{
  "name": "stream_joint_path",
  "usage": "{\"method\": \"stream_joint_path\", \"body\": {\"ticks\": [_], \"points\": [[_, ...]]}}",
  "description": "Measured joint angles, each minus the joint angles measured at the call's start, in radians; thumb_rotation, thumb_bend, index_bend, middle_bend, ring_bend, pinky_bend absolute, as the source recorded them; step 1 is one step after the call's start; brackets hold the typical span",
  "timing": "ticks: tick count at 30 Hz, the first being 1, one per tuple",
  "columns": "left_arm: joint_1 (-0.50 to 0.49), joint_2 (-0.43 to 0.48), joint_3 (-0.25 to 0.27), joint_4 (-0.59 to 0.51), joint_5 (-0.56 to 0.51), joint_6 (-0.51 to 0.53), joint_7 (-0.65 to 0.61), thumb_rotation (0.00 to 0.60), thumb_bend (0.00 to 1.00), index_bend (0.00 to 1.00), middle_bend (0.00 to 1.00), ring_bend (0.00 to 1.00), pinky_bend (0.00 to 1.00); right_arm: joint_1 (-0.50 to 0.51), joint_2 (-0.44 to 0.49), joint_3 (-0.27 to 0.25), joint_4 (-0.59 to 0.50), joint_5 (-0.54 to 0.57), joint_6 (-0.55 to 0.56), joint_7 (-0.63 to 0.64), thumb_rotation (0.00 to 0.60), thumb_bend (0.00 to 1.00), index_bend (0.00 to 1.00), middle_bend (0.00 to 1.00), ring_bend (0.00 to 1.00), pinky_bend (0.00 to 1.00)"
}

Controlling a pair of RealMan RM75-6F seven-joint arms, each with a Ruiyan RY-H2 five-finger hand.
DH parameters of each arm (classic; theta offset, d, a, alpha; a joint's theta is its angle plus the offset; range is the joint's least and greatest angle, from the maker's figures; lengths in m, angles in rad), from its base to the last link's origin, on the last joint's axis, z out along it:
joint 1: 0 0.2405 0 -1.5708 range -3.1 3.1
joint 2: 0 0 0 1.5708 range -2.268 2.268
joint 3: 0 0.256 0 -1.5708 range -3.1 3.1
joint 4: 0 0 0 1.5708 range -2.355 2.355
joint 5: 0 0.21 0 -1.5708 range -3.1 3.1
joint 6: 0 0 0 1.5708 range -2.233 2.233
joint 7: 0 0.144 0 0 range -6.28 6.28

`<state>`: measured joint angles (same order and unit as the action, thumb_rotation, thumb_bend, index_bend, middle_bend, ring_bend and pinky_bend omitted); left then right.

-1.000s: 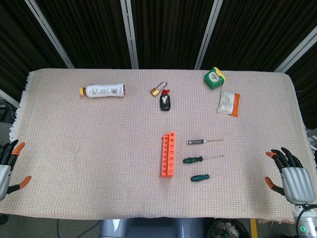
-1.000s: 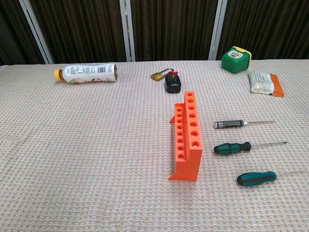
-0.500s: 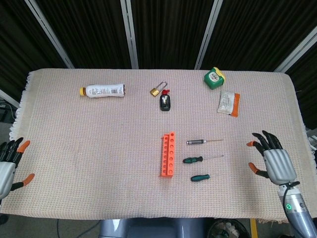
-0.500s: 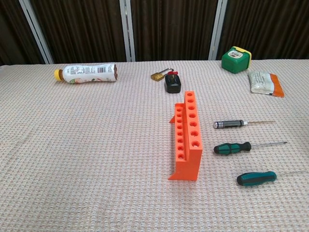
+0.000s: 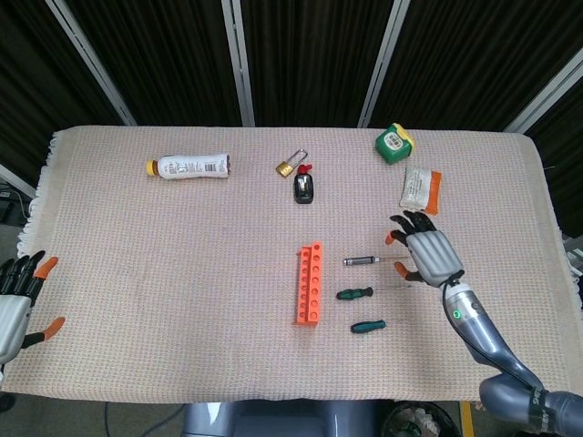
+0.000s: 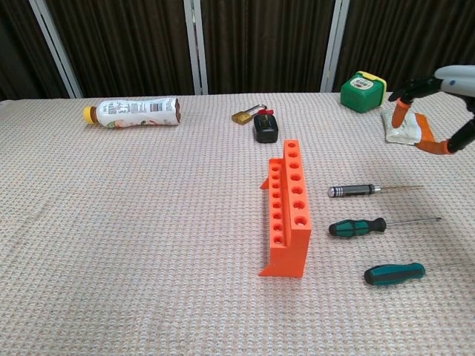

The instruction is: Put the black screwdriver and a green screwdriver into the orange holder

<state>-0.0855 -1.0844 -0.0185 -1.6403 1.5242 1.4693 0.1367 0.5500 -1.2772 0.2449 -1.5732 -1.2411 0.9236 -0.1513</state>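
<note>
The orange holder (image 5: pixel 309 285) (image 6: pixel 288 215) stands mid-table with its holes facing up. To its right lie three screwdrivers: the black one (image 5: pixel 362 260) (image 6: pixel 352 190) farthest back, a green-and-black one (image 5: pixel 355 293) (image 6: pixel 358 226) in the middle, and a green one (image 5: pixel 368 326) (image 6: pixel 394 274) nearest. My right hand (image 5: pixel 424 249) (image 6: pixel 439 100) hovers open, fingers spread, just right of the black screwdriver's tip. At the table's left edge my left hand (image 5: pixel 16 296) is open and holds nothing.
A bottle (image 5: pixel 189 167) lies at the back left. A brass padlock (image 5: pixel 288 166) and a black key fob (image 5: pixel 303 188) sit behind the holder. A green tape measure (image 5: pixel 393 143) and a white-orange packet (image 5: pixel 420 189) are at the back right.
My right hand has moved from the table's right edge leftward and back, arriving beside the screwdriver tips and entering the chest view. The left hand has barely moved.
</note>
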Motion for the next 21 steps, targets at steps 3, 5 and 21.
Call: {"method": "stream_joint_path", "body": {"ticks": [3,5,21], "points": [[-0.006,0.001,-0.002,-0.005,0.001,-0.005,0.005,0.600,0.19,0.09,0.00,0.00,0.00,0.043,-0.041,0.010,0.049,0.043,-0.044,-0.012,0.600,0.39,0.40,0.11,0.00,0.05],[-0.009,0.003,-0.002,-0.008,0.001,-0.010,0.007,0.600,0.19,0.09,0.00,0.00,0.00,0.076,-0.074,0.014,0.090,0.077,-0.081,-0.021,0.600,0.40,0.41,0.12,0.00,0.04],[-0.017,0.004,-0.007,-0.006,-0.018,-0.022,0.017,0.599,0.19,0.09,0.00,0.00,0.00,0.201,-0.216,-0.041,0.257,0.231,-0.167,-0.230,0.600,0.44,0.44,0.13,0.00,0.01]]}}
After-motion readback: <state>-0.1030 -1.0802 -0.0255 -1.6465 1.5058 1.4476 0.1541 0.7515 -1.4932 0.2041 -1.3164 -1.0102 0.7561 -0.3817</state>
